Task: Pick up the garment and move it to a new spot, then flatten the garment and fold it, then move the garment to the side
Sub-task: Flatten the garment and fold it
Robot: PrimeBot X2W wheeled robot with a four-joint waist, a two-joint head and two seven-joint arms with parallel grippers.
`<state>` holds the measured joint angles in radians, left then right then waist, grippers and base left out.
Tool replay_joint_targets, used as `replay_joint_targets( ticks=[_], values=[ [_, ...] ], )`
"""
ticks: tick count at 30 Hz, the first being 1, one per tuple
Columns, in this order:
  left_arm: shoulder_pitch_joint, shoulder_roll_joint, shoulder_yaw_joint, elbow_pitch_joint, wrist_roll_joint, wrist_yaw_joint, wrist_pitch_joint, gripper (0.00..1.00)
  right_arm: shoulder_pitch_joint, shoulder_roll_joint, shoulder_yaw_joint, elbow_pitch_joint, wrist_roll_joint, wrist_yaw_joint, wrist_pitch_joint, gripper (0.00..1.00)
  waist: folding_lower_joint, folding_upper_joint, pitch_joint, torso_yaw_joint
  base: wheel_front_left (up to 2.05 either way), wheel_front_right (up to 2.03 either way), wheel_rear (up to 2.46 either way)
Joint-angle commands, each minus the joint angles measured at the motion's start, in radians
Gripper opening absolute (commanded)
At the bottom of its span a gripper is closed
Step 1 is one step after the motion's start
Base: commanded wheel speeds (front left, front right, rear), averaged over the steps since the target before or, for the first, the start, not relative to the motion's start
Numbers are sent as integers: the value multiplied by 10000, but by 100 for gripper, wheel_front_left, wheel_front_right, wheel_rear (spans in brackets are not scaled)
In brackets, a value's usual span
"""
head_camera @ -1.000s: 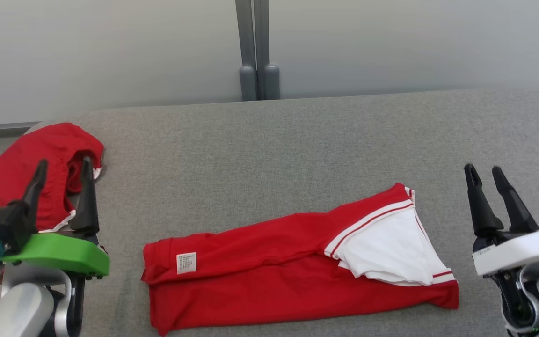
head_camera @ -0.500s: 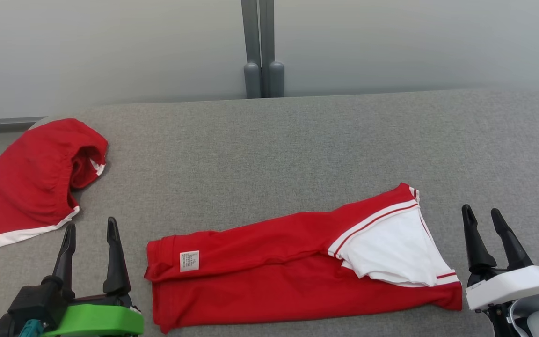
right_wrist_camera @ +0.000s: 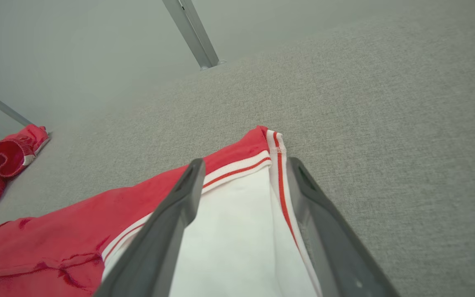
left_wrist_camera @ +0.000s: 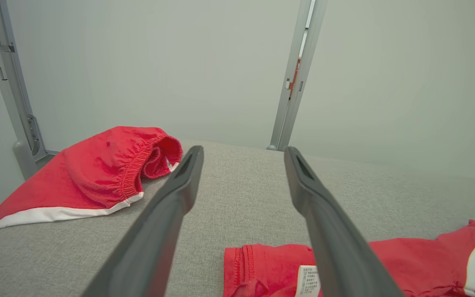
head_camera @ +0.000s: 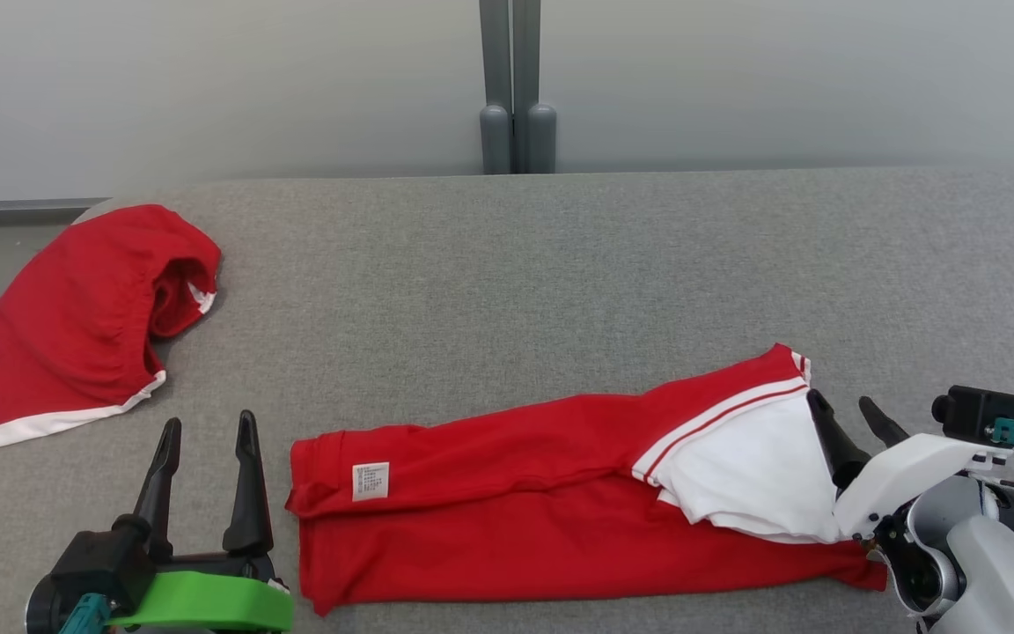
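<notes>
The folded red garment (head_camera: 516, 493) with its white panel (head_camera: 736, 467) lies flat along the near edge of the grey desk (head_camera: 560, 264), its label end to the left and its striped white end to the right. The right tool (head_camera: 840, 398) stands open over that white end, its fingers spread either side of the striped hem, gripping nothing; contact with the cloth cannot be confirmed. The left tool (head_camera: 210, 421) is open and empty just left of the label end, with a second red garment (head_camera: 67, 335) lying bunched at the far left.

White care label (head_camera: 371, 481) on garment (head_camera: 516, 511): print unreadable.
</notes>
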<state>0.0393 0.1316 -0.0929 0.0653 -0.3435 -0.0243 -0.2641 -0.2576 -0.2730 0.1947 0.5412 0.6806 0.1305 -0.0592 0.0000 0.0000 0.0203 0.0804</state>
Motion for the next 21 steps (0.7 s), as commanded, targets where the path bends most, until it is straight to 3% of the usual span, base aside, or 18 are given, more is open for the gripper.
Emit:
replay_joint_targets(
  ticks=[1, 12, 16, 17, 18, 19, 21],
  values=[
    [-177, -83, 89, 58, 169, -123, 0, 100, -212, 23, -67, 363, 101, 5, 230, 100, 0, 0, 93, 172, 0, 0, 0],
    [-407, -430, 423, 456, 593, -630, 0, 100, -1451, 377, -794, 3665, 47, -6, 2490, 100, 0, 0, 281, 807, 0, 0, 0],
    [-403, -501, 491, 541, 707, -730, 0, 100, -1477, 650, -941, 4218, 239, -6, 3038, 100, 0, 0, 249, 921, 0, 0, 0],
    [-398, -514, 507, 560, 728, -742, 0, 100, -1455, 730, -912, 4219, 296, -3, 3128, 77, 0, 0, 235, 935, 0, 0, 0],
    [-387, -521, 533, 585, 749, -772, 0, 100, -1399, 824, -840, 4137, 355, 7, 3216, 31, 0, 0, 214, 945, 0, 0, 0],
    [-373, -532, 550, 600, 754, -792, 0, 100, -1348, 893, -809, 4020, 429, 10, 3185, 0, 0, 0, 198, 947, 0, 0, 0],
    [-323, -563, 577, 637, 786, -809, 1, 100, -1277, 882, -756, 3783, 523, 13, 3006, 0, 0, 0, 147, 931, 0, 0, 0]
  ],
)
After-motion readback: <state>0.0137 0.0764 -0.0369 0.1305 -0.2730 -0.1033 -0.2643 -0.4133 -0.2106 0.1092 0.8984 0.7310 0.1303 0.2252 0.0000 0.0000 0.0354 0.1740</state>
